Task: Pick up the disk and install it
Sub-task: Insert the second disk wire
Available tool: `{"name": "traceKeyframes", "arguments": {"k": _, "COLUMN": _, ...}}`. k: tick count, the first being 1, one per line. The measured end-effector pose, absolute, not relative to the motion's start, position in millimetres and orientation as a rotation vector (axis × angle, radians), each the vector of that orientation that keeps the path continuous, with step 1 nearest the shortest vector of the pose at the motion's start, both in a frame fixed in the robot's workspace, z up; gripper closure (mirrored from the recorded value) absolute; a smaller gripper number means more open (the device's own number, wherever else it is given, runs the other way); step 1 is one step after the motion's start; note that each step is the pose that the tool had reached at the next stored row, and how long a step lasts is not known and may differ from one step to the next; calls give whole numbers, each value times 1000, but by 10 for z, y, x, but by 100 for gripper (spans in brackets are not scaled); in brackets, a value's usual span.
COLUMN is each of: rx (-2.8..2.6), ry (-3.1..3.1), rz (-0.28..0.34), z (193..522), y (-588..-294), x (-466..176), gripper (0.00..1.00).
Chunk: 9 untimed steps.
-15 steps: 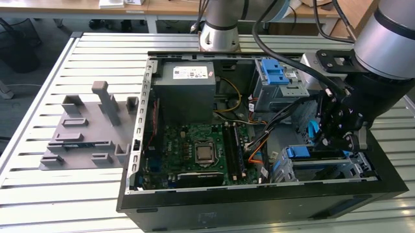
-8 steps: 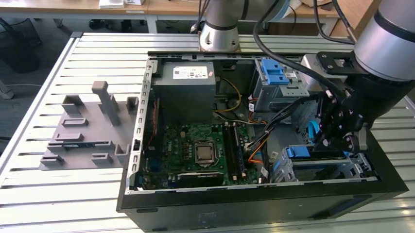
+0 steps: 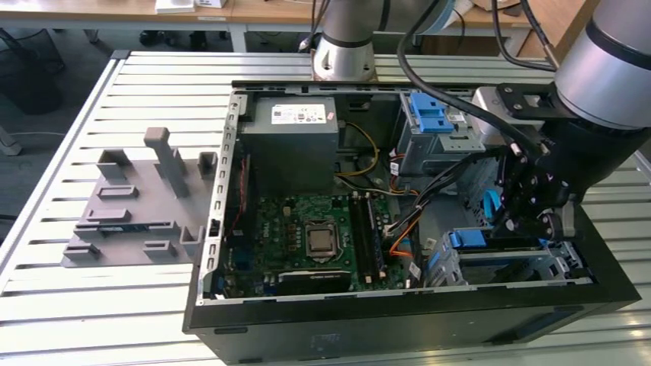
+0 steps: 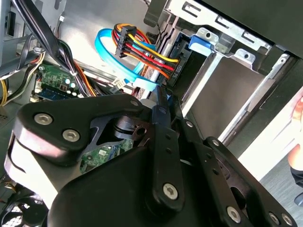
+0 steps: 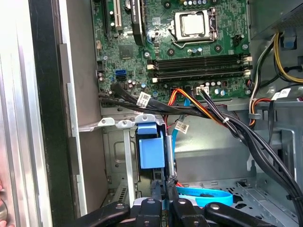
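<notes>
Here the gripper [image 5: 163, 201] reaches inside the computer case [image 3: 407, 320], its fingers [image 5: 156, 191] pinched nearly together on the disk's blue carrier edge [image 5: 166, 187].

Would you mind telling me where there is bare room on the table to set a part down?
The slatted table is bare in front of the grey fixture and behind it. Inside the case, cables crowd the gripper.

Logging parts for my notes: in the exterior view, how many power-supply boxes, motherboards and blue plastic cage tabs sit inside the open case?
power-supply box: 1
motherboard: 1
blue plastic cage tabs: 2
Total: 4
</notes>
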State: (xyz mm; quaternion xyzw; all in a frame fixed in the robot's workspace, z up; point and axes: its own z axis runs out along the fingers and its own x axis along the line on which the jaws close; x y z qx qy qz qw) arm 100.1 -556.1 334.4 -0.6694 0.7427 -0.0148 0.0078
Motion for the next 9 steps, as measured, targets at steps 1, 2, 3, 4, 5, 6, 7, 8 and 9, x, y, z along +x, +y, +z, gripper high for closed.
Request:
{"name": "traceKeyframes", "arguments": {"k": 1, "rx": -2093, "ry": 2322, "rz": -46, "z": 3342, "y": -5562, "x": 1002, "gripper": 84}}
{"name": "traceKeyframes", "arguments": {"k": 2, "rx": -2093, "ry": 2322, "rz": -46, "z": 3340, "y": -5562, "x": 1002, "gripper": 84}}
{"name": "traceKeyframes", "arguments": {"k": 3, "rx": -2093, "ry": 2322, "rz": -46, "z": 3339, "y": -5562, "x": 1002, "gripper": 84}}
{"name": "traceKeyframes", "arguments": {"k": 4, "rx": -2093, "ry": 2322, "rz": -46, "z": 3338, "y": -5562, "x": 1002, "gripper": 84}}
{"name": "traceKeyframes", "arguments": {"k": 5, "rx": -2092, "ry": 2322, "rz": -46, "z": 3337, "y": -5562, "x": 1003, "gripper": 84}}
{"name": "traceKeyframes", "arguments": {"k": 6, "rx": -2092, "ry": 2321, "rz": -45, "z": 3337, "y": -5561, "x": 1003, "gripper": 84}}
{"name": "traceKeyframes", "arguments": {"k": 7, "rx": -2092, "ry": 2321, "rz": -45, "z": 3336, "y": -5561, "x": 1003, "gripper": 84}}
{"name": "traceKeyframes", "arguments": {"k": 8, "rx": -2092, "ry": 2321, "rz": -44, "z": 3336, "y": -5561, "x": 1003, "gripper": 84}}
{"name": "traceKeyframes", "arguments": {"k": 9, "rx": -2092, "ry": 2321, "rz": -43, "z": 3336, "y": -5561, "x": 1003, "gripper": 84}}
